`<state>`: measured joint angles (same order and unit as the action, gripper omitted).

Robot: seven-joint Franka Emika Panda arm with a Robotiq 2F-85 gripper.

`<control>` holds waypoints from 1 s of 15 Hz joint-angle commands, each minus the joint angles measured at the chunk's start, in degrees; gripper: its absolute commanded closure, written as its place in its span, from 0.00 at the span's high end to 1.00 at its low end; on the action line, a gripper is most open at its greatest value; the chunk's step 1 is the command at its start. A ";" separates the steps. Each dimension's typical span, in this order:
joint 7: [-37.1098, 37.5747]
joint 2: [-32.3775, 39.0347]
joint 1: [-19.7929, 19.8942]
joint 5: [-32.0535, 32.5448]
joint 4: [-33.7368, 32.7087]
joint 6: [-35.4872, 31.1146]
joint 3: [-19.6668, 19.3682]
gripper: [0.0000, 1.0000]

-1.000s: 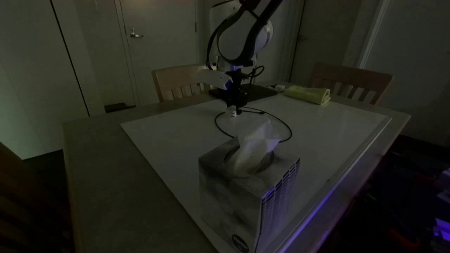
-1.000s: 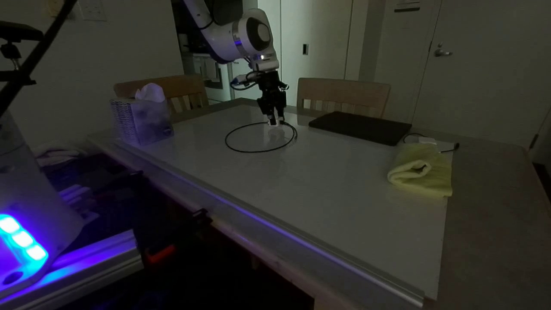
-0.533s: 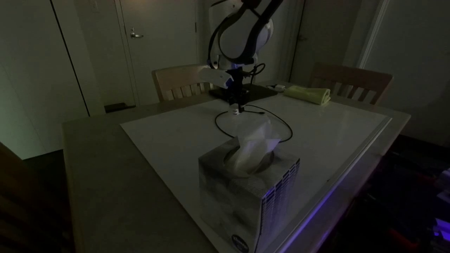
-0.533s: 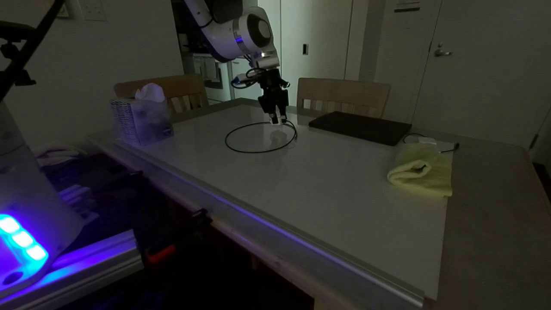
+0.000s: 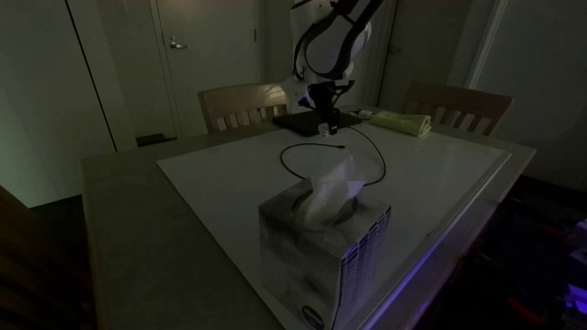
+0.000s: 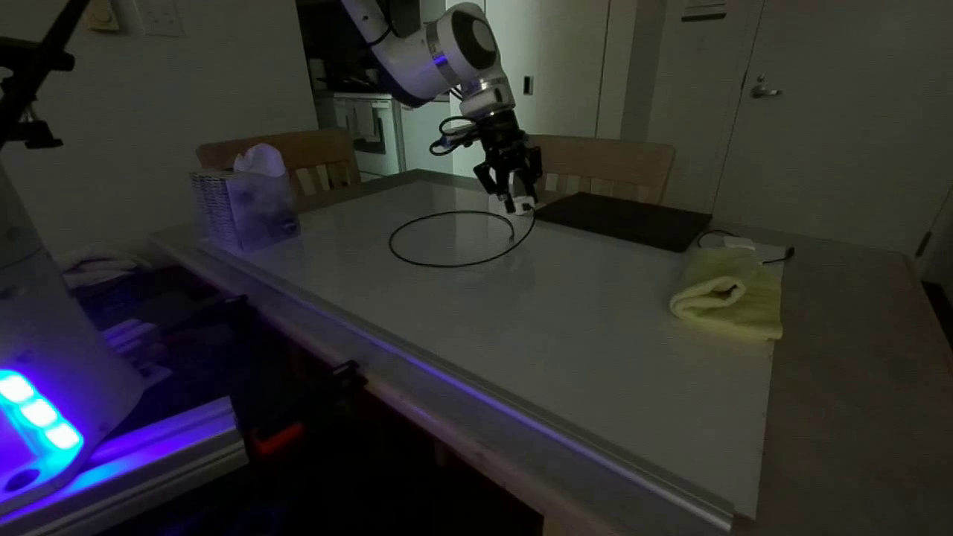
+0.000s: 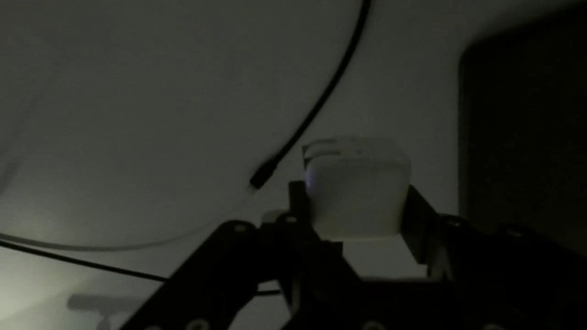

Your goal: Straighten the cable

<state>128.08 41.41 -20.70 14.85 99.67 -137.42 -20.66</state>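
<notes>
My gripper is shut on a white block that looks like a charger plug, one dark finger on each side of it. In an exterior view the gripper is tilted and holds the block low over the white board, by the black pad's near corner. The black cable runs from the block round in one wide loop on the board. Its free end, a small connector, lies left of the gripper in the wrist view. Where the cable meets the block is hidden there. The tissue box covers part of the loop in an exterior view.
The flat black pad lies right beside the gripper. A tissue box stands on the board, at the loop's far side from the pad. A folded yellow towel and a small white plug with a cord lie beyond the pad.
My gripper has carried the white block toward the black pad and tilted. The cable's held end has come along, away from the free connector, so the loop's ends stand farther apart.
</notes>
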 commanded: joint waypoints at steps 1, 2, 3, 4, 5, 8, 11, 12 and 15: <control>3.91 -1.08 2.16 2.72 0.51 1.13 1.44 0.26; 4.66 -1.44 2.55 3.37 0.89 1.21 1.27 0.51; 4.57 -1.43 3.03 3.50 0.85 1.18 1.67 0.51; 4.51 -1.30 3.19 3.43 0.77 1.16 2.02 0.51; 4.48 -1.11 3.13 3.38 0.64 1.15 2.29 0.51; 12.73 0.54 0.62 4.44 -1.23 5.66 -0.35 0.26; 22.84 -0.02 1.18 6.22 -0.76 8.58 -0.55 0.26; 26.05 -0.27 1.41 6.76 -0.66 9.76 -0.58 0.26; 21.17 3.82 -10.79 -10.23 -0.91 9.98 -18.18 0.26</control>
<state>149.22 42.05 -23.87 13.39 99.91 -129.54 -27.95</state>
